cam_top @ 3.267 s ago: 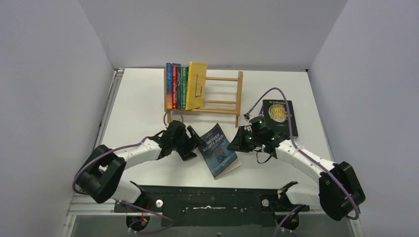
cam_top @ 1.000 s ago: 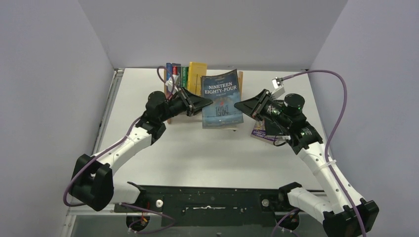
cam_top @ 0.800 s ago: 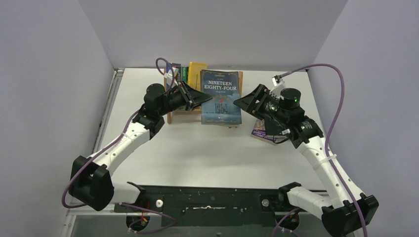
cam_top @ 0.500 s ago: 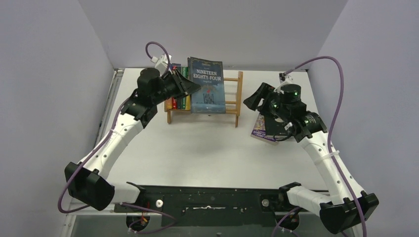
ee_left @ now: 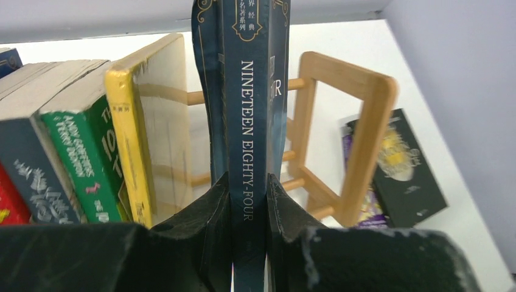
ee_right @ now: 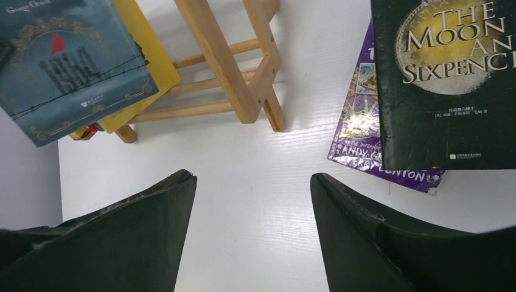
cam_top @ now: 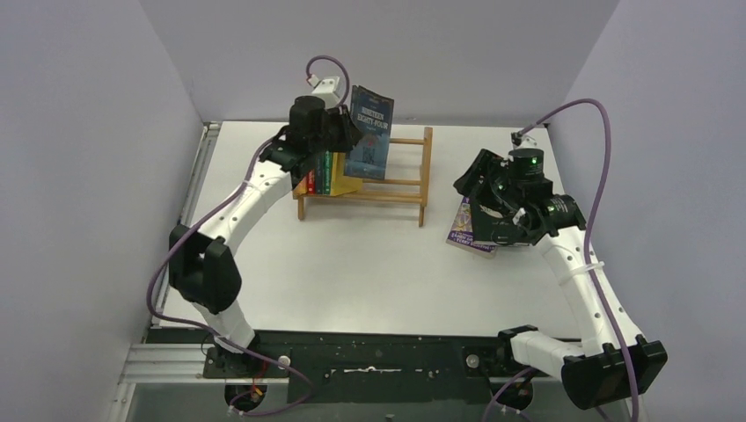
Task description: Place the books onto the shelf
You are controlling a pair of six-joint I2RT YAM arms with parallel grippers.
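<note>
- The left claw point(ee_left: 248, 201) is closed on the spine of a dark blue paperback titled "Nineteen Eighty-Four" point(ee_left: 246, 121), one finger pressed to each cover.
- This paperback stands nearly upright, over the free part of the small light-brown wooden slatted shelf point(cam_top: 409, 171), just beside a plain yellow paperback point(ee_left: 131, 140); whether its lower edge touches the slats cannot be told.
- On the left part of the shelf the yellow paperback stands beside a green-spined paperback point(ee_left: 79, 152), a dark grey-blue one point(ee_left: 30, 176) and a red one point(ee_left: 9, 210).
- The right claw point(ee_right: 252, 179) is spread open and holds nothing; it hangs above the white counter point(cam_top: 369, 255), near the shelf's right end frame.
- To the right of the shelf, a black paperback, "The Moon and Sixpence" point(ee_right: 450, 91), lies flat on a purple cartoon paperback point(ee_right: 359, 134), which rests on the counter.
</note>
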